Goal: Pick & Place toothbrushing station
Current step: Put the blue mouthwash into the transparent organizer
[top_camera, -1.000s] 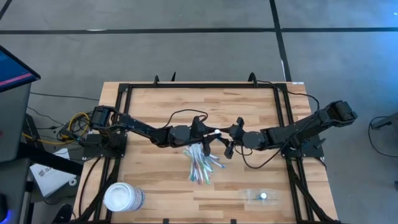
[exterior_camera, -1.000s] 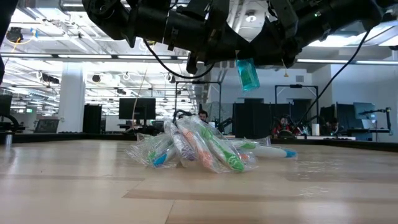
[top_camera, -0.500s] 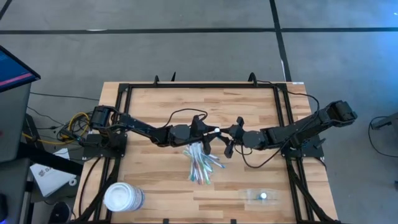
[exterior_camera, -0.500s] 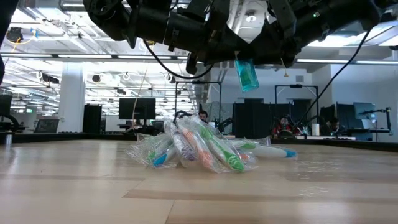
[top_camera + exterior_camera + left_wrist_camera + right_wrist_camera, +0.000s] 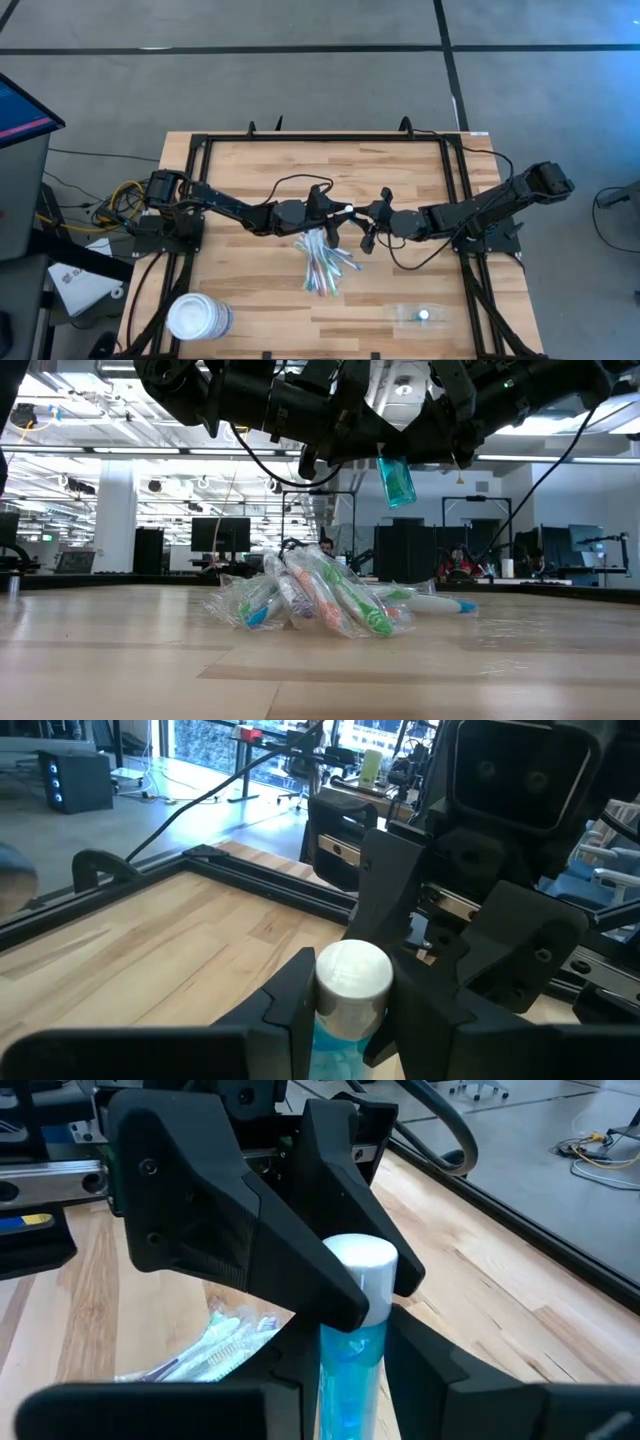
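A small bottle [image 5: 397, 480] of blue liquid with a white cap [image 5: 352, 975] is held high over the table's middle, upright with its cap up, between my two grippers, which meet tip to tip. My left gripper [image 5: 338, 218] and my right gripper [image 5: 366, 222] are both shut on it. The see-through toothbrushing station [image 5: 420, 315] stands on the table near the front right, untouched. A heap of plastic-wrapped toothbrushes [image 5: 322, 262] lies on the table below the grippers. My left gripper pinches the bottle by its white cap [image 5: 350, 1020] between its two fingers [image 5: 290, 1005], coming roughly level from the table's left. The bottle is lifted clear and hangs upright below the fingers. My right gripper has the bottle's blue body below the cap [image 5: 350, 1365] between its two fingers [image 5: 420, 1365], coming roughly level from the table's right, opposite my left gripper. The bottle's lower end [image 5: 400, 495] hangs free above the toothbrush heap.
A large white round tub [image 5: 198, 318] stands at the table's front left corner. A black frame [image 5: 325, 140] runs round the table's edges. Bare wood shows along the far part of the table [image 5: 300, 165].
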`<state>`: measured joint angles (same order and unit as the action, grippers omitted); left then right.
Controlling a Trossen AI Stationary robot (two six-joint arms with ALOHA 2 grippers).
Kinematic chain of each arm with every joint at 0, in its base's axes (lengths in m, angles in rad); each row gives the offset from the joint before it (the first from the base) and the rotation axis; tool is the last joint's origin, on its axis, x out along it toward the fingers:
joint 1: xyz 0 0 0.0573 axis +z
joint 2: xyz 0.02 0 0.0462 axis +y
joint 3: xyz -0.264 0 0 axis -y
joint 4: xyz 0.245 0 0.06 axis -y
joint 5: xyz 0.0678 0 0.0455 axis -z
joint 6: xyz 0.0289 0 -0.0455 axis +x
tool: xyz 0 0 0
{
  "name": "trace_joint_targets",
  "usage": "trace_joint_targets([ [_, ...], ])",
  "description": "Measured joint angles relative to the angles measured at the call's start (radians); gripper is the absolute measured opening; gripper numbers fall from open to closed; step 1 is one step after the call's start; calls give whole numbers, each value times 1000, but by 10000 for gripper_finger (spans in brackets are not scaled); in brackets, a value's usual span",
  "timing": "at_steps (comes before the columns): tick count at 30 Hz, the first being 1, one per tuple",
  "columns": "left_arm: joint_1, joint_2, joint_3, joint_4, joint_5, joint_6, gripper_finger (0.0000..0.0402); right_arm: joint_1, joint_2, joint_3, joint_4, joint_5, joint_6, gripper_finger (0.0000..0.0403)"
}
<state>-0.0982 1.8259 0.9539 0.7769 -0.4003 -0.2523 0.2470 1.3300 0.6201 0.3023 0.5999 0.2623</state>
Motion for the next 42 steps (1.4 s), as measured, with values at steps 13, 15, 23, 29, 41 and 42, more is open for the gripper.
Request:
trace_joint_targets([
  [13, -1, 0, 0, 2, 14, 53, 121, 23, -7, 0, -7, -8, -11, 75],
  [15, -1, 0, 1, 5, 14, 61, 120, 27, -10, 0, -8, -23, -11, 75],
  [23, -13, -57, -2, 4, 15, 88, 121, 27, -10, 0, -30, -31, -10, 74],
  [29, -21, -160, -56, 7, 16, 121, 117, 39, -10, 0, -27, -54, -8, 74],
  [41, -31, -203, -149, 2, 15, 84, 116, 165, -129, -4, -44, -56, -8, 74],
  [42, -35, -203, -149, 3, 16, 84, 116, 179, -139, -7, -44, -55, -8, 74],
])
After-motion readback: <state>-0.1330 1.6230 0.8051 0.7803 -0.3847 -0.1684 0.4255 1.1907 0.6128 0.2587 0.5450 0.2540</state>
